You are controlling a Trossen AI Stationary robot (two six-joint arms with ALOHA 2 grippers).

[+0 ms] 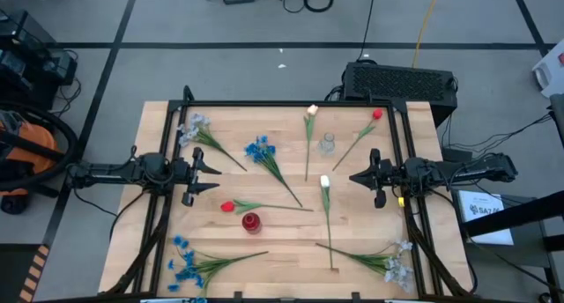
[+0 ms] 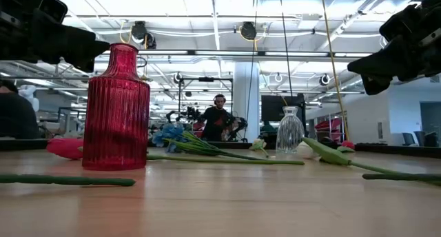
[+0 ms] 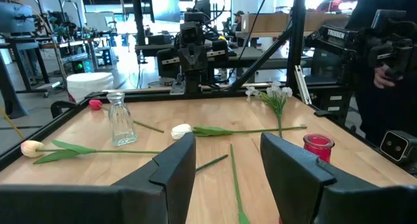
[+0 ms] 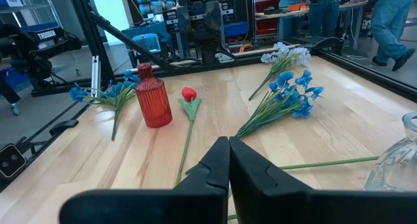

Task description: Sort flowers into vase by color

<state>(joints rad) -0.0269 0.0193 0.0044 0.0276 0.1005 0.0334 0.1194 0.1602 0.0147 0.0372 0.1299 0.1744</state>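
Seen from above, the wooden table (image 1: 159, 250) holds eight flowers lying flat and two vases standing among them. The red vase (image 1: 251, 221) sits near the front centre, with a red tulip (image 1: 227, 206) just beside it, its stem running off to the right. The clear glass vase (image 1: 327, 144) stands toward the back, between a cream-white tulip (image 1: 312, 111) and a second red tulip (image 1: 377, 114). Another cream-white tulip (image 1: 324, 182) lies at mid-table, stem pointing to the front edge. One blue cluster (image 1: 257, 149) lies at centre back, a second blue cluster (image 1: 183, 259) at the front left corner. Pale sprays rest at the back left (image 1: 191, 127) and the front right (image 1: 398, 263).

The left gripper (image 1: 211, 173) hangs over the table's left side with its fingers spread apart and nothing between them; its wrist camera confirms the wide gap. The right gripper (image 1: 357, 176) hangs over the right side; from overhead its fingers are hard to read, but the right wrist view shows them pressed together, gripping nothing.

The low view shows the ribbing of the red vase and a person standing far off in the room behind; the left wrist view, in turn, catches a hand at its edge, possibly belonging to someone beside the table
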